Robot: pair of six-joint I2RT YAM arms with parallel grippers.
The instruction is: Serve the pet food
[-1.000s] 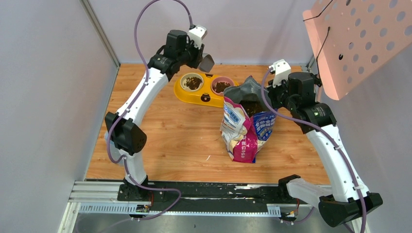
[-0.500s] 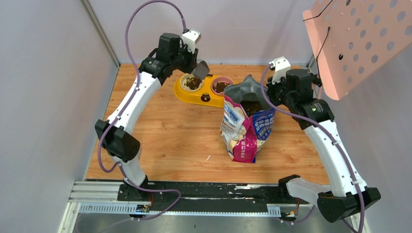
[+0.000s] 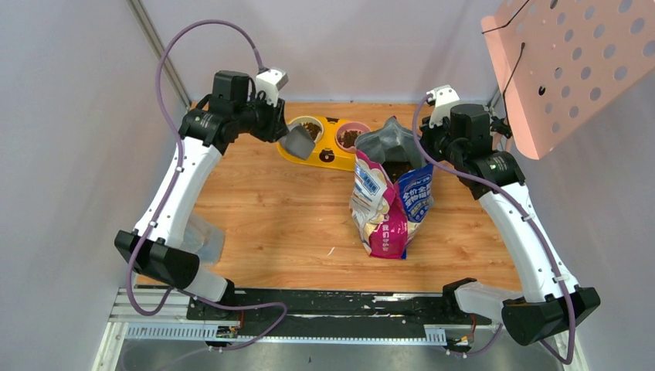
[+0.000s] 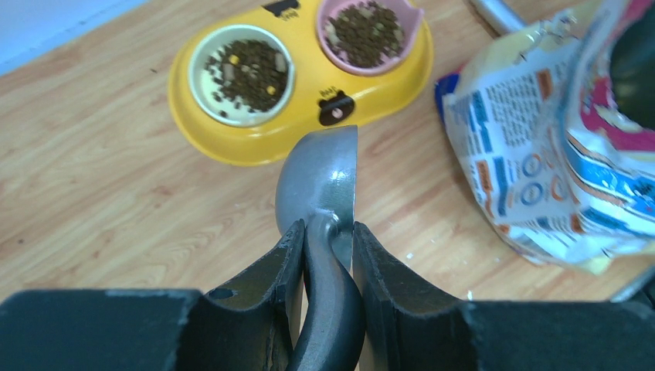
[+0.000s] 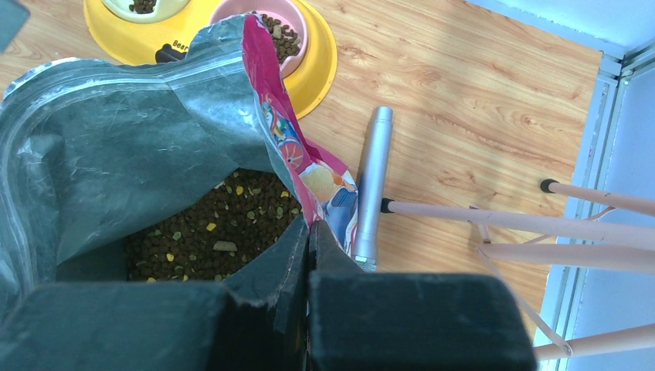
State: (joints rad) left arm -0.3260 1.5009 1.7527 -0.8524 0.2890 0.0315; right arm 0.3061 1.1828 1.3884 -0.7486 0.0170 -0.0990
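top view: left gripper (image 3: 283, 131) carries the scoop (image 3: 297, 140) at the near-left edge of the yellow feeder (image 3: 306, 160), with bare floor (image 3: 293, 216) open nearer than it. left wrist: jaws clamped on the scoop handle, pet food (image 4: 247, 71) in both feeder bowls. right wrist: right gripper (image 5: 309, 236) pinches the bag (image 5: 108, 139) rim right of the feeder; a slip would likely slump it, spilling pet food.

Dark brown kibble (image 4: 249, 71) in yellow feeder (image 4: 225, 148)
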